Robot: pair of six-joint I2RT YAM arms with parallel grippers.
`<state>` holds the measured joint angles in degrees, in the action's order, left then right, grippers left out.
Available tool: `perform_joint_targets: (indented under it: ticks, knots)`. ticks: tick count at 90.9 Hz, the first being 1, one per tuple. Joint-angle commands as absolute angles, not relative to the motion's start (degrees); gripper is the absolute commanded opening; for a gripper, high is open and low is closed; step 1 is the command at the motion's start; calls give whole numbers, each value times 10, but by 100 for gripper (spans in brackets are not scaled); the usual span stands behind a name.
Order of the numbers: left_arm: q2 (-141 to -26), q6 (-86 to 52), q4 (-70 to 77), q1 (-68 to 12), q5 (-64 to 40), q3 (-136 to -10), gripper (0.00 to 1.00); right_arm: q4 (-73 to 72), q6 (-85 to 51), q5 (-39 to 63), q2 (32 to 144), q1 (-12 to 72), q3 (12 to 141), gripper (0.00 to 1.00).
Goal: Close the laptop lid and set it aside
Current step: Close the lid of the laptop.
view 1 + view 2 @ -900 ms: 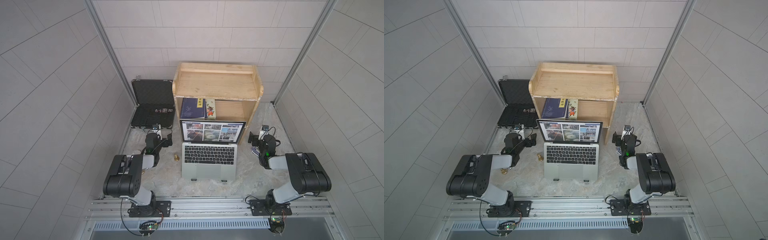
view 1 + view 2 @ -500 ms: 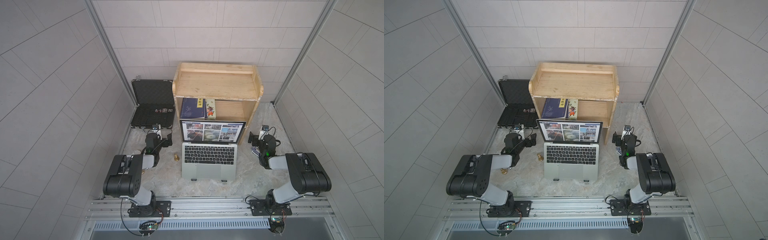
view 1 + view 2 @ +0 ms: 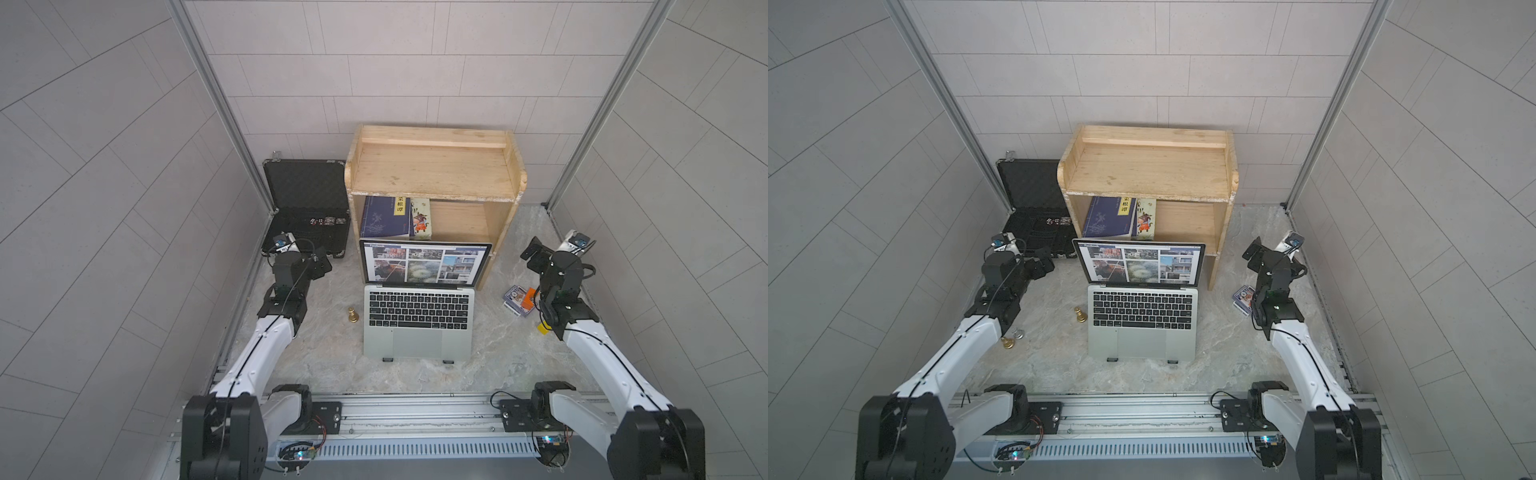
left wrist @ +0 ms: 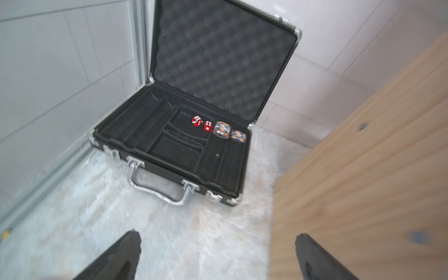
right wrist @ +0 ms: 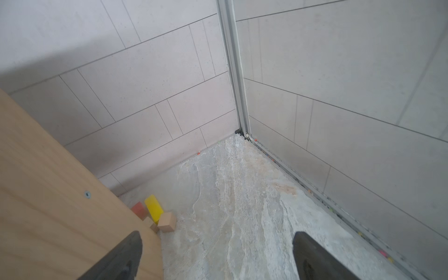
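Left gripper (image 4: pixel 216 242), jaws spread wide and empty, faces the open black briefcase (image 4: pixel 225 60); right gripper (image 5: pixel 217 240), likewise spread and empty, faces the far corner. Between the arms stands the laptop (image 3: pixel 417 332), the laptop lid (image 3: pixel 424 262) raised, just in front of the wooden shelf (image 3: pixel 432 174).

**Tiled Booth Around a Pine Shelf**

A two-tier wooden shelf unit (image 3: pixel 436 174) stands against the back wall (image 3: pixel 395 62) of pale grey tiles. Tiled side walls (image 3: pixel 851 166) flank it, and they meet the back wall at aluminium corner posts (image 3: pixel 221 104) on either side of the shelf. In front of the shelf the floor (image 3: pixel 324 361) is grey-beige marbled stone. The light is soft and even.
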<state>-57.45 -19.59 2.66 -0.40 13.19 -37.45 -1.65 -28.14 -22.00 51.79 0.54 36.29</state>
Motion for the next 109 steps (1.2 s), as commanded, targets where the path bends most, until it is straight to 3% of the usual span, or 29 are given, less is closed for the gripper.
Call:
perform_joint_targets:
  ticks: [1, 21, 50, 66, 109]
  knots:
    - [-485, -303, -173, -7, 106, -414, 100, 205, -359, -206, 426, 2, 378, 100]
    - [-398, -370, -356, -7, -63, -539, 100, 378, -374, -46, 253, 3, 444, 100]
    - [-459, -383, -467, -8, -216, -701, 100, 510, -391, 212, 324, 3, 619, 100]
    - [-511, -398, -465, -12, -244, -743, 100, 515, -403, 265, 369, 3, 678, 100]
    - [-592, -393, -430, -108, -186, -765, 100, 477, -407, 285, 452, 26, 717, 100]
